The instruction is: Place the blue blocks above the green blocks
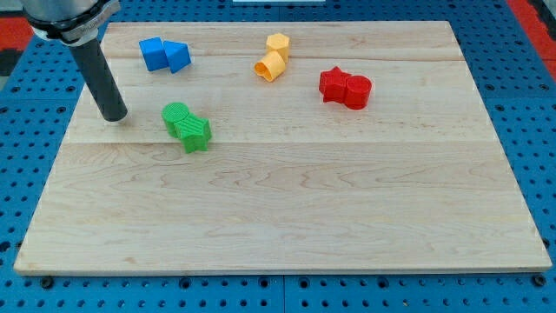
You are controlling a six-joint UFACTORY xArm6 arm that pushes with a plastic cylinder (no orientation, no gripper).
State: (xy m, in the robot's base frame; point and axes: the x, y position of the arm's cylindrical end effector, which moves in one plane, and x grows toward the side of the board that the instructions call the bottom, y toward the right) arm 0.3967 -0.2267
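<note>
Camera view: no jaws on this rig, only my tip [114, 117], resting at the view's left, just left of the ribbed green plastic blocks [187, 127]. Smooth blue plastic blocks [164, 55], cube and wedge touching, near the view's top-left, already above the green. Probably light, rigid, slippery on the pale wooden tabletop [287, 200]; best pushed on flat faces. Yellow blocks [274, 57] and red blocks [345, 88] well apart.
</note>
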